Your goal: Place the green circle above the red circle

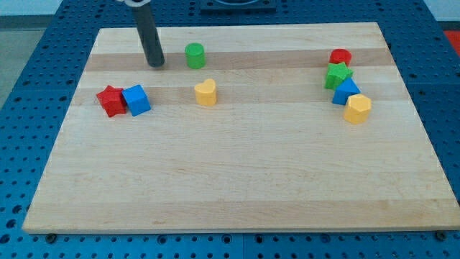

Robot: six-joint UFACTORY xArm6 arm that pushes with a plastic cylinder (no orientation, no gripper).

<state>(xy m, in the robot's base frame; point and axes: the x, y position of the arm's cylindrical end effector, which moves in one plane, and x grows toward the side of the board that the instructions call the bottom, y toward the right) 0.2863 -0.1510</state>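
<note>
The green circle (195,55) stands near the view's top, left of centre, on the wooden board (237,180). The red circle (340,57) stands far to the view's right at about the same height, touching a green star (338,75) just below it. My tip (155,64) rests on the board a short way to the left of the green circle, with a small gap between them.
A blue block (346,92) and a yellow block (357,108) continue the right-hand cluster downward. A yellow heart (205,93) lies below the green circle. A red star (111,100) and a blue cube (136,99) touch at the left.
</note>
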